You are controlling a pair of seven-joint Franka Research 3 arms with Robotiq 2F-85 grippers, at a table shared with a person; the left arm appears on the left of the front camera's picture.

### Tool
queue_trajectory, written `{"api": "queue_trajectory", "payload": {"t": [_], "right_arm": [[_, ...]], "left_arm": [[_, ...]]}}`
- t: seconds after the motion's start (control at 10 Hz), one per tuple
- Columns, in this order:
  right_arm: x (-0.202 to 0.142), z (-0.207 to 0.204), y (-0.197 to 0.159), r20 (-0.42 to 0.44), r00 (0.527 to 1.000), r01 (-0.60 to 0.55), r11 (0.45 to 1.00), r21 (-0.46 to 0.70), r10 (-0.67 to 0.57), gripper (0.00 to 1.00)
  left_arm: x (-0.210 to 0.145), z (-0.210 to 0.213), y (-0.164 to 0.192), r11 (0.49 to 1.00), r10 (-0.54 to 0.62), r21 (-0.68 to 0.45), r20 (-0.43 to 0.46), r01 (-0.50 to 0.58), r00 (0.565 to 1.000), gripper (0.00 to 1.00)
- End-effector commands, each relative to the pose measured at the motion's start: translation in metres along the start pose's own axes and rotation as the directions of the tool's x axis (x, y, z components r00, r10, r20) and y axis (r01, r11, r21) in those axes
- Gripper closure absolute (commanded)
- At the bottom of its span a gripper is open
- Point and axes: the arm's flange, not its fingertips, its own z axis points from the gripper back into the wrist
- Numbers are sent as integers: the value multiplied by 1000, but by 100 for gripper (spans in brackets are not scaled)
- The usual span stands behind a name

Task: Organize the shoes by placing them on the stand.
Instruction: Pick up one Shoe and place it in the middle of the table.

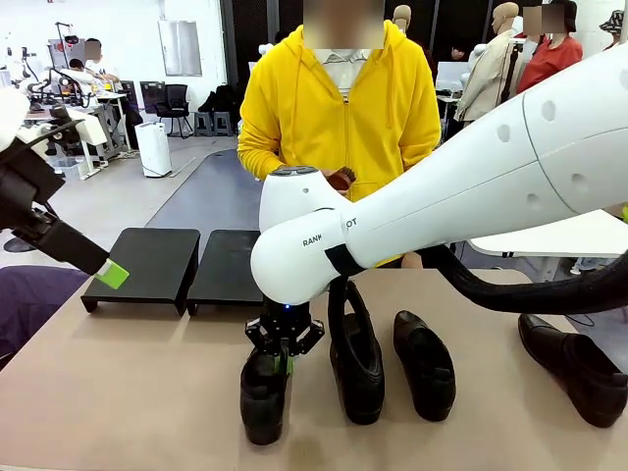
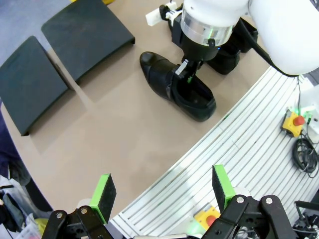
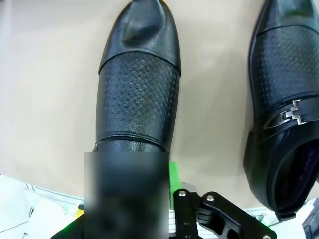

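Our right hand [image 1: 284, 359] straddles the shoe [image 2: 167, 82] collar; we cannot tell if it grips. The shoe lies by the bench [image 1: 147, 392] near edge, toe toward the far-left stand [image 1: 147, 265]. Our left hand [image 2: 162, 190] hangs wide apart.

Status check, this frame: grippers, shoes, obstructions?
Left gripper open, hovering. Right gripper at collar of leftmost shoe, grip unclear. Shoe on table; stand bare, nothing between.

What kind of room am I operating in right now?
Probably a robotics lab or workshop: a red emergency-stop button beside the table, staffed workbenches and an office chair on the open floor behind.
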Motion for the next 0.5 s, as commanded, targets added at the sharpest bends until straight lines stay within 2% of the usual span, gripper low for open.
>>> {"api": "queue_trajectory", "payload": {"t": [0.0,0.2,0.4], "right_arm": [[1,9,0,-17,999,-37,999,34,38,0],[-5,18,-6,-14,997,-75,996,50,76,0],[-21,49,-17,-5,989,-146,986,87,147,0]], "left_arm": [[-1,0,0,1000,-5,-21,3,6,1000,0],[-1,0,0,1000,-5,-21,3,6,1000,0],[-1,0,0,1000,-5,-21,3,6,1000,0]]}}
